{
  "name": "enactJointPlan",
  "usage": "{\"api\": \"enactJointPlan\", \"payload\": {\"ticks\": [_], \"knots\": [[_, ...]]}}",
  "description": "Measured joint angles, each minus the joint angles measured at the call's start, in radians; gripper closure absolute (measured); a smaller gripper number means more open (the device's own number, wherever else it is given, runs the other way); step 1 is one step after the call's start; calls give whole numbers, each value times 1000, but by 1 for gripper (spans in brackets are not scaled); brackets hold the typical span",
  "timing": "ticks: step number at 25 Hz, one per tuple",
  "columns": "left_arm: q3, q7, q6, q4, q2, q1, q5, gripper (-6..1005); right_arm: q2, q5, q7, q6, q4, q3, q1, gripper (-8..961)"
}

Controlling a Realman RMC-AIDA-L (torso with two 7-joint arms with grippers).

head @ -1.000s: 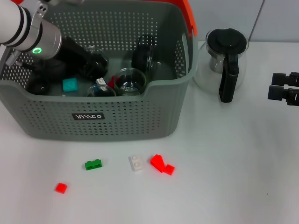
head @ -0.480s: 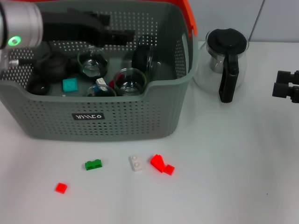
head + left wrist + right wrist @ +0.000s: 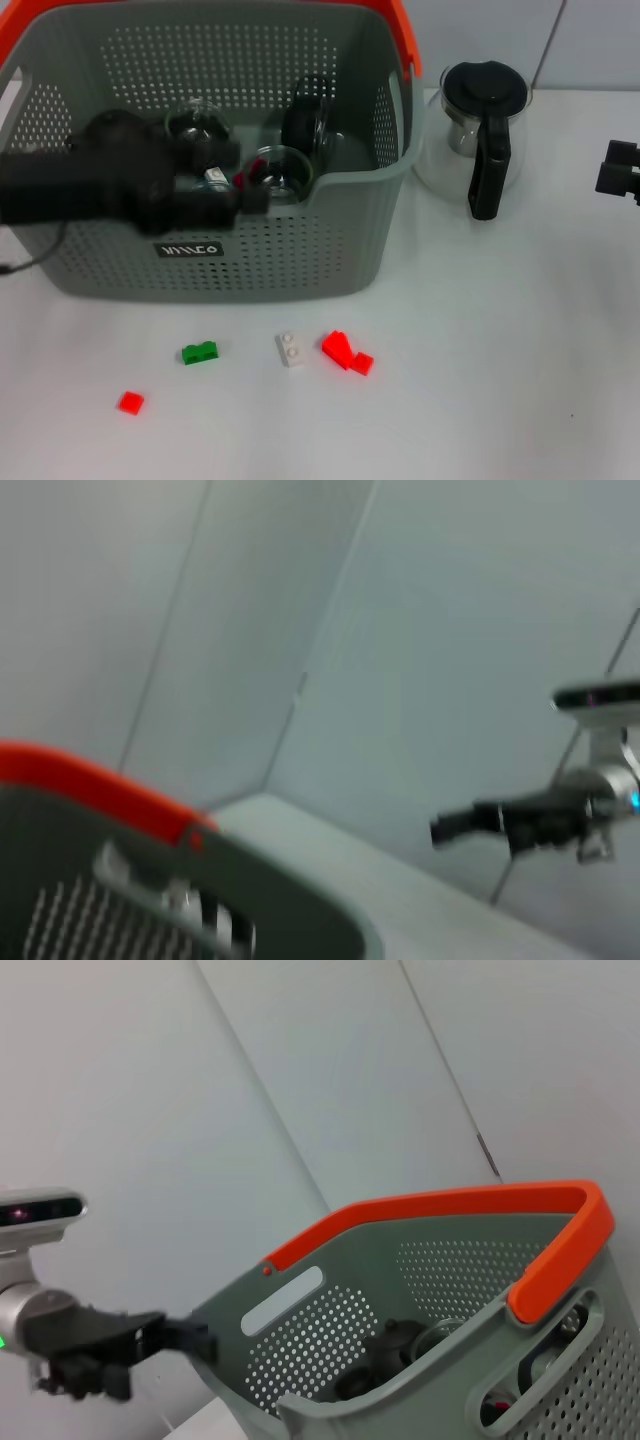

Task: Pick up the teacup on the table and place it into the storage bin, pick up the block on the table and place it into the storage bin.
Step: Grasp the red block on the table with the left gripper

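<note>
The grey storage bin [image 3: 300, 260] with its orange handle stands at the back left and also shows in the right wrist view [image 3: 330, 1360]. Inside it lie glass teacups [image 3: 280, 170] and dark items. No teacup shows on the table. Blocks lie on the table in front of the bin: a green one [image 3: 200, 352], a white one [image 3: 291, 349], a red pair [image 3: 347, 352] and a small red one [image 3: 130, 402]. My left gripper [image 3: 235, 178], blurred, hangs open and holds nothing over the bin's front left wall. My right gripper [image 3: 620, 170] is open at the far right edge.
A glass pot with a black lid and handle [image 3: 484, 130] stands to the right of the bin. The table is white, with bare surface at the front right. A pale wall rises behind.
My left arm has swung from above the back of the bin up and over to its front left wall. My right gripper has drawn back further to the right edge.
</note>
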Motion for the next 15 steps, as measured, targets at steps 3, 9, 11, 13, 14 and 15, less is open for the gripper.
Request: {"api": "enactJointPlan", "payload": {"ticks": [3, 9, 11, 13, 14, 15], "knots": [[-20, -55, 75, 84, 2, 10, 104, 168, 1, -3, 0, 0, 0, 0, -4, 132], [62, -125, 125, 204, 6, -25, 340, 171, 1, -5, 0, 3, 0, 0, -8, 132], [90, -138, 136, 218, 10, -45, 389, 172, 1, -6, 0, 6, 0, 0, -8, 132], [128, -164, 169, 232, 21, -83, 468, 174, 1, -6, 0, 9, 0, 0, -8, 132], [128, -164, 169, 232, 21, -83, 468, 174, 1, -6, 1, 10, 1, 1, -9, 132], [147, -177, 178, 240, 24, -95, 509, 175, 1, -6, 1, 10, 1, 2, -9, 132]]}}
